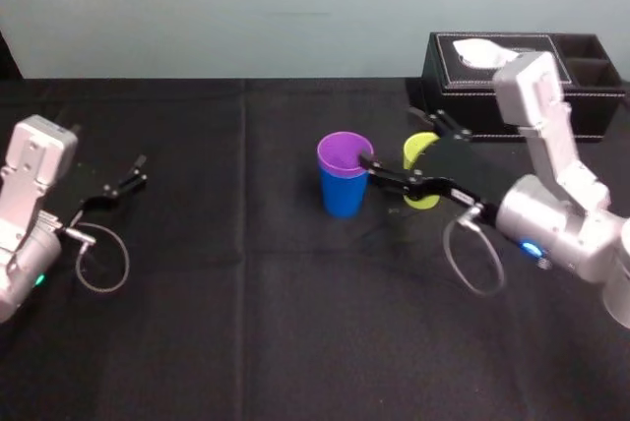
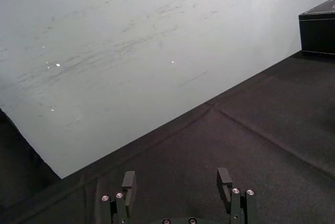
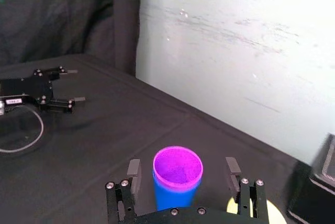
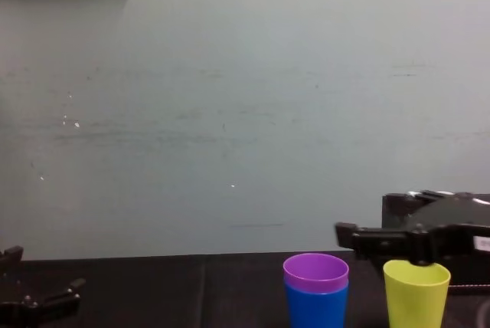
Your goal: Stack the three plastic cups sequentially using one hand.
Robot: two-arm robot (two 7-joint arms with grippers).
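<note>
Stacking two-thirds complete | purple cup nested in blue cup, mid-tabletop toward rear edge | yellow-green cup upright just beside, right-edge side, not yet added | right tool spread wide, empty, above pair | left tool spread, parked near left edge

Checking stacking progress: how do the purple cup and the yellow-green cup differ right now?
The purple cup sits nested in the blue cup; the yellow-green cup stands alone on the table. The purple cup is left of the yellow-green cup. The open right gripper hangs over the yellow-green cup, beside the purple cup. Both are upright, mouths up. The left gripper is parked far left.
</note>
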